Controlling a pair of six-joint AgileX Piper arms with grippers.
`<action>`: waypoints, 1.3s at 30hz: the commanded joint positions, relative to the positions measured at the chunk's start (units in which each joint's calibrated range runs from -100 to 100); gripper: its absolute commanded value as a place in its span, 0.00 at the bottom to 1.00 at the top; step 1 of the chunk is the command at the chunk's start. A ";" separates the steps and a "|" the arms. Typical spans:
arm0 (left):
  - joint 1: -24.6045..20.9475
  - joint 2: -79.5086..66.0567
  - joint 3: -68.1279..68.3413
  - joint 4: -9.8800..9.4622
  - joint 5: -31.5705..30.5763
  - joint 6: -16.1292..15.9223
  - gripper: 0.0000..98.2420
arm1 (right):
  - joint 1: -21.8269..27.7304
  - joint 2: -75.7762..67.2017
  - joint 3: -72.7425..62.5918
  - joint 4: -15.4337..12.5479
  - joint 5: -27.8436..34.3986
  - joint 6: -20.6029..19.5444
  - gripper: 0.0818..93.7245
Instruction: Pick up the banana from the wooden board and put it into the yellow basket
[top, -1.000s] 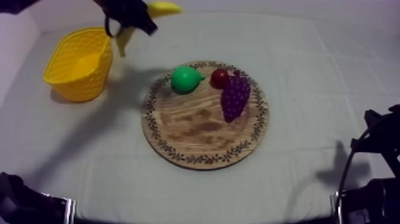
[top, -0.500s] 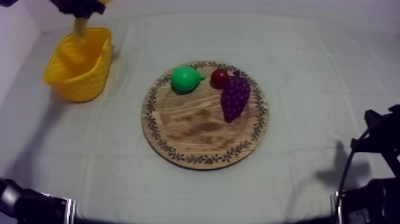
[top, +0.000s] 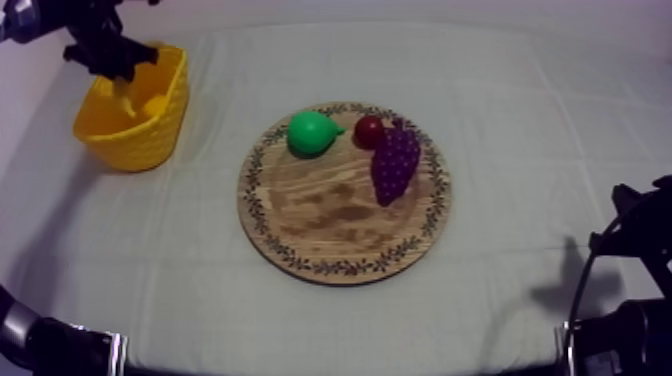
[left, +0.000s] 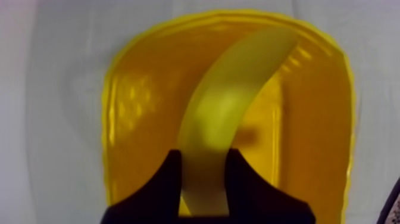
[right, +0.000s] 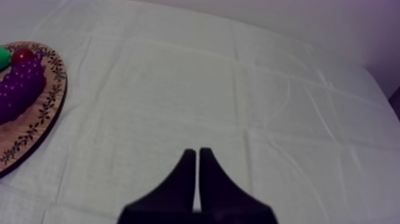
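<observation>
Hovering at the rim of the yellow basket (top: 150, 130) at the table's far left, your left end effector (top: 105, 55) shows in the top view as a dark shape. The left wrist view gives you the grip itself: its black fingers (left: 163, 184) pinch one end of the banana (left: 229, 95), whose curved body reaches out over the basket's inside. From above you get the round wooden board (top: 340, 215) mid-table, carrying the pear (top: 312, 132), small red fruit (top: 368, 130) and grapes (top: 395, 162). The right wrist view shows your right end effector (right: 198, 152) pressed together into a narrow wedge over bare cloth, apart from the board's rim.
</observation>
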 joint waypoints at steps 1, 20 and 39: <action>-0.13 0.56 1.28 0.02 -0.95 0.81 0.11 | 0.01 -0.02 0.02 0.01 0.02 0.00 0.00; -2.77 4.39 8.69 4.30 -15.13 -0.38 0.23 | 0.01 -0.02 0.02 0.01 0.02 0.00 0.00; -3.61 -5.07 15.21 14.81 -21.48 -14.88 0.38 | 0.01 -0.02 0.02 0.01 0.02 0.00 0.00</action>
